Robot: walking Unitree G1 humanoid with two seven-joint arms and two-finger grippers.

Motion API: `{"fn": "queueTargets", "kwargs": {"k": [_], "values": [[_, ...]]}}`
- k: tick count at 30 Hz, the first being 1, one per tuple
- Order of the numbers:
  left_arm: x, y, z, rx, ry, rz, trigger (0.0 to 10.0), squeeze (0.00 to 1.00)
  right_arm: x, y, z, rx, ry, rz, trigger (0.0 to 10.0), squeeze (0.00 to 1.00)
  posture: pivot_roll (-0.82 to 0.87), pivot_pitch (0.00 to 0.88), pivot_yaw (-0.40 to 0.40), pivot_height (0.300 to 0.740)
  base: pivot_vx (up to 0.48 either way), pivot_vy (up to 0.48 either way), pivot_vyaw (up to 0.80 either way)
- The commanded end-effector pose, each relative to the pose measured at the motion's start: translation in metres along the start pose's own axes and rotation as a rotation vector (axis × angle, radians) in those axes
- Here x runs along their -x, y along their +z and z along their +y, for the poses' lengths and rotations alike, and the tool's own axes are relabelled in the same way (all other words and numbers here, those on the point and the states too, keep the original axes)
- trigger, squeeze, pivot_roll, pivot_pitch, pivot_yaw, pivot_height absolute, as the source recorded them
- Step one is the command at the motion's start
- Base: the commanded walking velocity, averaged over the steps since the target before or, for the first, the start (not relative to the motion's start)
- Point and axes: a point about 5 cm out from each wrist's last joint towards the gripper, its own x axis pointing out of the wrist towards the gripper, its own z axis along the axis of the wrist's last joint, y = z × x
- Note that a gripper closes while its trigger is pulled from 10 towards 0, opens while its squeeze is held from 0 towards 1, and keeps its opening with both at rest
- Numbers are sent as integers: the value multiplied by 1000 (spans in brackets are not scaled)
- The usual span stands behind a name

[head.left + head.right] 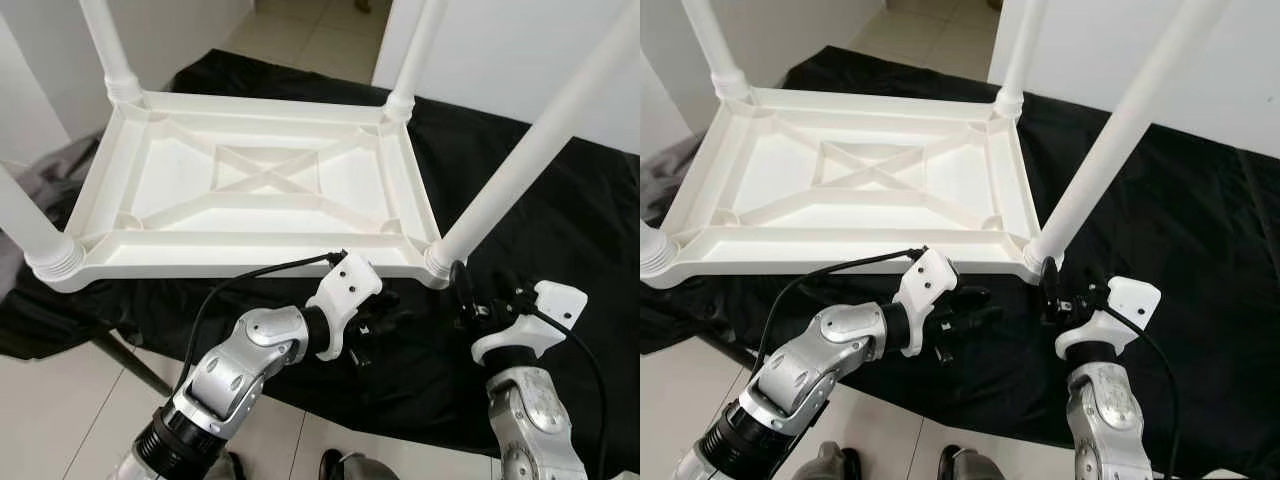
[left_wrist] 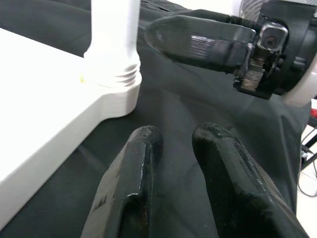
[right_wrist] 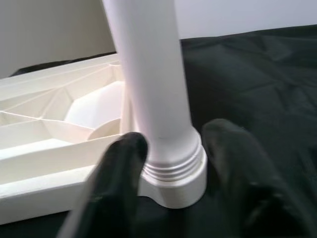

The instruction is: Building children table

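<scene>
White plastic tabletop (image 1: 250, 190) lies upside down on a black cloth (image 1: 560, 230) spread over a table; ribbed underside with a central cross faces up. The near edge of the tabletop runs just ahead of both grippers.

Progress, judged from what shows: all four corner sockets carry a white leg. Far-left leg (image 1: 108, 50) and far-right leg (image 1: 415, 55) stand upright; near-left leg (image 1: 25, 225) sits at the near-left corner; near-right leg (image 1: 540, 140) rises from the near-right corner and looks tilted outward in the head views, which may be lens perspective only. Screw threads are visible at the base of the near legs, so they may not be fully seated. Probably left: tighten that last leg, then turn the table onto its feet.

Right gripper (image 3: 171, 153): fingers parted, one on each side of the near-right leg's threaded base, close to it; contact cannot be confirmed, so no firm hold is recorded.

Left gripper (image 2: 173, 148): fingers slightly apart, holding nothing, poised over the cloth just beside the tabletop's near-right corner.

View differences: the right wrist view shows the fingers straddling the leg and the thread rings; the head views show this only as dark fingers at the corner. The left wrist view shows the right gripper from the side, next to the leg base. The head views alone give the four-leg count.
</scene>
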Motion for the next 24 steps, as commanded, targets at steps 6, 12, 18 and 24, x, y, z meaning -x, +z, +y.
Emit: {"fn": "queueTargets", "kwargs": {"k": [6, 12, 18, 24], "values": [[9, 11, 13, -29, 20, -11, 10000, 0, -4, -5, -1, -10, 149, 49, 0, 0, 25, 193, -85, 740, 0, 0, 0], [12, 21, 13, -61, 26, -26, 10000, 0, -15, -15, -13, -117, 400, 196, 10000, 0, 44, 192, -86, 740, 0, 0, 0], [12, 21, 10, -78, 21, -20, 10000, 0, -31, -13, -28, -70, 429, 182, 10000, 0, 56, 192, -85, 740, 0, 0, 0], [12, 21, 3, -113, -5, 8, 10000, 0, -53, -10, -42, -44, 462, 182, 10000, 0, 66, 191, -84, 740, 0, 0, 0]]}}
